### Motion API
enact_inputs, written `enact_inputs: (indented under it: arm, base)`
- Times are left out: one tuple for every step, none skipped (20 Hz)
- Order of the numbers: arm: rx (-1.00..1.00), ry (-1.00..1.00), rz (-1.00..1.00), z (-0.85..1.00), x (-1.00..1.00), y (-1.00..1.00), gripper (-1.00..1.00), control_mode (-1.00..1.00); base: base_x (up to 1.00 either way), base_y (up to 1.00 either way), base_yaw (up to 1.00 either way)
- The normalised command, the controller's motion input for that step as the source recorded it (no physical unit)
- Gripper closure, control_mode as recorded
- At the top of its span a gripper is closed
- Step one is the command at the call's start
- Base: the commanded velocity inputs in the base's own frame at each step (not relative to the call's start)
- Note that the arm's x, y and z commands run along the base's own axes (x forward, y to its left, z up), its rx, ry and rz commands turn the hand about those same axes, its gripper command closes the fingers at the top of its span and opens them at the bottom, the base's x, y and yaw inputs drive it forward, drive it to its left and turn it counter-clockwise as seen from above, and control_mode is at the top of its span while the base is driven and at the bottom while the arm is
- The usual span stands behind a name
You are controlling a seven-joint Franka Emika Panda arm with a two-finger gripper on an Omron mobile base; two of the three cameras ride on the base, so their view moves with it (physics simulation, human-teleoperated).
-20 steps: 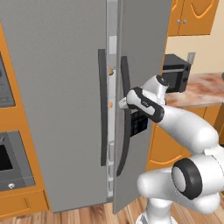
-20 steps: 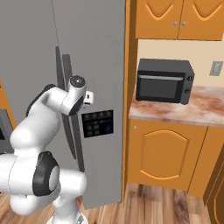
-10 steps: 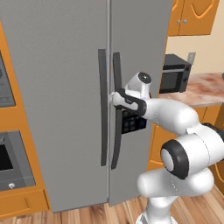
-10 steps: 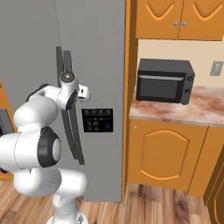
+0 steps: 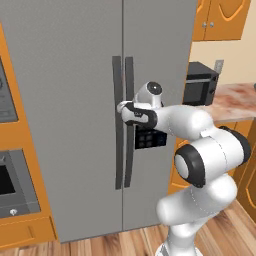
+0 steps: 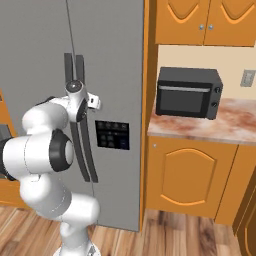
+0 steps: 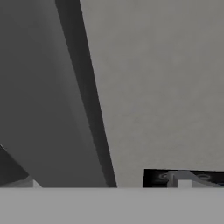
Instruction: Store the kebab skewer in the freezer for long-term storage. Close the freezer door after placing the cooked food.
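Note:
The freezer door (image 5: 157, 60) with its black dispenser panel (image 5: 150, 140) stands flush with the plain door (image 5: 65, 100) beside it, so the freezer is shut. My gripper (image 5: 123, 109) is pressed against the long dark handle (image 5: 129, 155) at mid height. Whether its fingers are open or shut cannot be made out. From the right base view the hand (image 6: 76, 106) sits on the handle (image 6: 90, 162) left of the panel (image 6: 112, 135). Close up, the hand view has grey door surface (image 7: 153, 87) and a corner of the panel (image 7: 183, 177). The kebab skewer is hidden.
A black microwave (image 6: 189, 92) sits on the marbled counter (image 6: 230, 125) right of the fridge, with orange cabinets (image 6: 190, 180) below and above. An oven front (image 5: 15, 185) stands to the left of the fridge. Wooden floor lies in front.
The freezer door has swung from ajar to fully shut. My arm has moved left with it and now rests on the handle.

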Motion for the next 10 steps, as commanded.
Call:
enact_inputs:
  arm:
    - [0.00, 0.00, -0.07, 0.00, 0.59, 0.00, -1.00, -1.00]
    - [0.00, 0.00, -0.07, 0.00, 0.61, 0.00, -1.00, -1.00]
    - [0.00, 0.00, -0.07, 0.00, 0.59, 0.00, -1.00, -1.00]
    - [0.00, 0.00, -0.07, 0.00, 0.56, 0.00, -1.00, -1.00]
    - [0.00, 0.00, -0.07, 0.00, 0.56, 0.00, -1.00, -1.00]
    - [-0.01, 0.00, -0.07, 0.00, 0.56, 0.00, -1.00, -1.00]
    - [-0.01, 0.00, -0.07, 0.00, 0.56, 0.00, -1.00, -1.00]
    - [-0.02, 0.00, -0.07, 0.00, 0.56, 0.00, -1.00, -1.00]
    - [-0.03, 0.00, -0.07, 0.00, 0.56, 0.00, -1.00, -1.00]
    - [-0.03, 0.00, -0.08, -0.01, 0.52, 0.00, -1.00, -1.00]
  base:
    - [0.00, 0.00, 0.00]
    - [0.00, 0.00, 0.00]
    - [0.00, 0.00, 0.00]
    - [0.00, 0.00, 0.00]
    - [0.00, 0.00, 0.00]
    - [0.00, 0.00, 0.00]
    - [0.00, 0.00, 0.00]
    - [0.00, 0.00, 0.00]
    - [0.00, 0.00, 0.00]
    - [0.00, 0.00, 0.00]
